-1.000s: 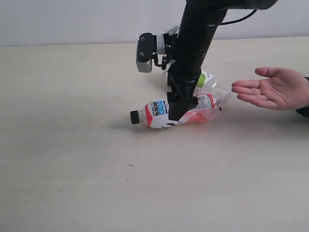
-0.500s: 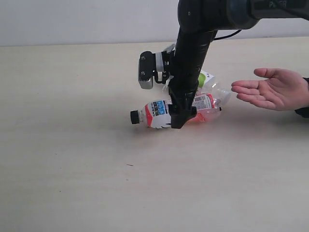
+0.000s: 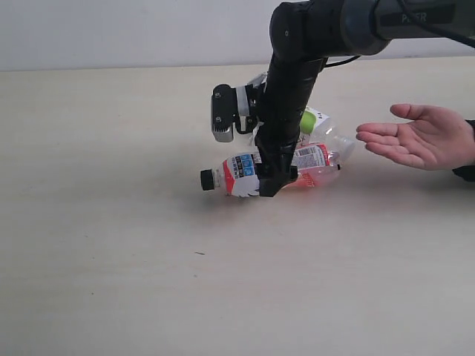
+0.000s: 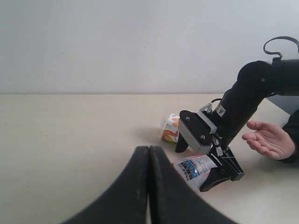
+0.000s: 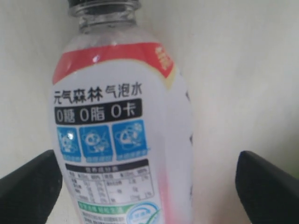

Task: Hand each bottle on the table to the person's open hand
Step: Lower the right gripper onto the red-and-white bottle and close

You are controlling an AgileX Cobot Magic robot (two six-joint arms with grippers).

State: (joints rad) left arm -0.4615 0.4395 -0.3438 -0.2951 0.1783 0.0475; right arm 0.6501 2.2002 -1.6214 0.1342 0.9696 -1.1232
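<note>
Straddling a red-and-white bottle [image 3: 237,172] that lies on its side on the pale table [image 3: 111,237], the right gripper [image 3: 272,182] reaches down from above. Its two black fingers are spread wide, one on each side of the label, released and not yet gripping. In the right wrist view, bare tabletop shows between one finger and the bottle's side. The fingers cross the bottle near the middle of its body, probably so that it lifts level rather than tipping.

The bottle's black cap points away from the person's open hand [image 3: 423,137]. That hand waits palm up, fingers slightly curled, near the bottle's far end but apart from it, ready to receive.

Just behind the arm lies another bottle with a green-and-white label [image 3: 315,122], partly hidden, probably for a later turn.

The left gripper [image 4: 148,186] is clenched shut on nothing. It hangs over bare table well back from the bottles, likely to keep out of the working arm's way. Closing the right fingers appears to be the next step.
</note>
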